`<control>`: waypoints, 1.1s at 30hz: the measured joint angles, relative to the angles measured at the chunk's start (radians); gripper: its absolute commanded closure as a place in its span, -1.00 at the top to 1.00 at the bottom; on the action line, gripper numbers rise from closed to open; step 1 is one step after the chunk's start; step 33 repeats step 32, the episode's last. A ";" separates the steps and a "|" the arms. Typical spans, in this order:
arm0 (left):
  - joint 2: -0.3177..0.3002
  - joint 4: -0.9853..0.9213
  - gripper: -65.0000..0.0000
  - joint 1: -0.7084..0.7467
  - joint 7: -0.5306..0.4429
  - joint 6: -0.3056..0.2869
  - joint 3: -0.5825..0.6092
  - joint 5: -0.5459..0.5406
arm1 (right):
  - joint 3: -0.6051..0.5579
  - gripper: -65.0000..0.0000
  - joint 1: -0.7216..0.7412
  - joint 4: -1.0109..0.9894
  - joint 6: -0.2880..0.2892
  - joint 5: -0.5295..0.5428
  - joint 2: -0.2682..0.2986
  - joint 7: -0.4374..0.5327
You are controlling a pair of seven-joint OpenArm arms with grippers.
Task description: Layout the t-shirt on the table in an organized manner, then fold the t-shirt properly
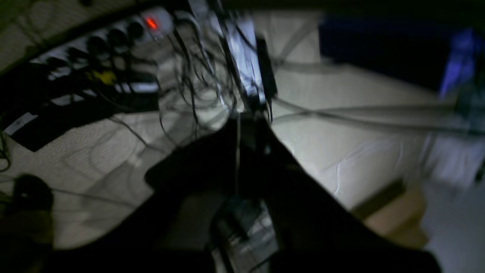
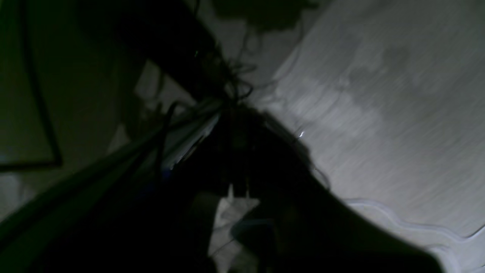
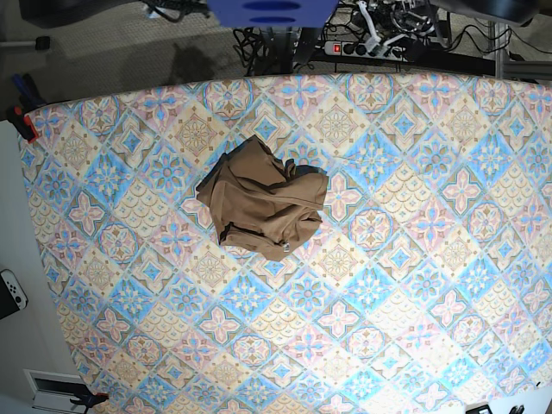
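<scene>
Neither arm shows in the base view. Each wrist view gives only a dark, blurred shape at six o'clock: the left end effector (image 1: 242,227) and the right end effector (image 2: 242,223), both closed, gripping nothing visible.

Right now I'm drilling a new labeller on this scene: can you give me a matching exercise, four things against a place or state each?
Things:
1. t-shirt
2. table
3. power strip
4. white controller

Place or state:
A. covered in a blue, pink and cream tile-pattern cloth
B. on the floor beyond the table's far edge, red light on
C. crumpled in a heap, not spread out
D. off the table, by the base view's left edge

Pairs: 1-C, 2-A, 3-B, 4-D
</scene>
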 measured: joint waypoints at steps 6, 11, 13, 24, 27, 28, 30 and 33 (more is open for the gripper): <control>0.004 -0.074 -1.00 -0.065 0.129 0.223 0.000 0.116 | 0.004 -1.00 0.100 -0.196 -0.003 -0.017 0.139 0.014; 0.011 -0.077 -1.00 -0.109 0.228 0.383 0.000 0.134 | 0.004 -1.00 0.149 -0.343 -0.153 -0.022 0.211 0.008; 0.016 -0.074 -1.00 -0.117 0.228 0.414 0.000 0.134 | 0.000 -1.00 0.147 -0.363 -0.262 -0.039 0.210 -0.001; 0.078 -0.090 -1.00 -0.141 0.236 0.459 0.000 0.132 | 0.000 -1.00 0.196 -0.367 -0.485 -0.192 0.221 -0.007; 0.095 -0.089 -1.00 -0.145 0.232 0.458 0.000 0.130 | 0.000 -1.00 0.277 -0.367 -0.475 -0.260 0.212 -0.004; 0.100 -0.088 -1.00 -0.144 0.235 0.459 0.000 0.130 | 0.000 -1.00 0.302 -0.364 -0.466 -0.286 0.212 0.005; 0.108 -0.087 -1.00 -0.144 0.235 0.459 0.000 0.130 | -0.001 -1.00 0.325 -0.354 -0.461 -0.362 0.216 0.029; 0.126 -0.087 -1.00 -0.140 0.235 0.459 0.000 0.130 | -0.001 -1.00 0.309 -0.355 -0.466 -0.421 0.224 0.020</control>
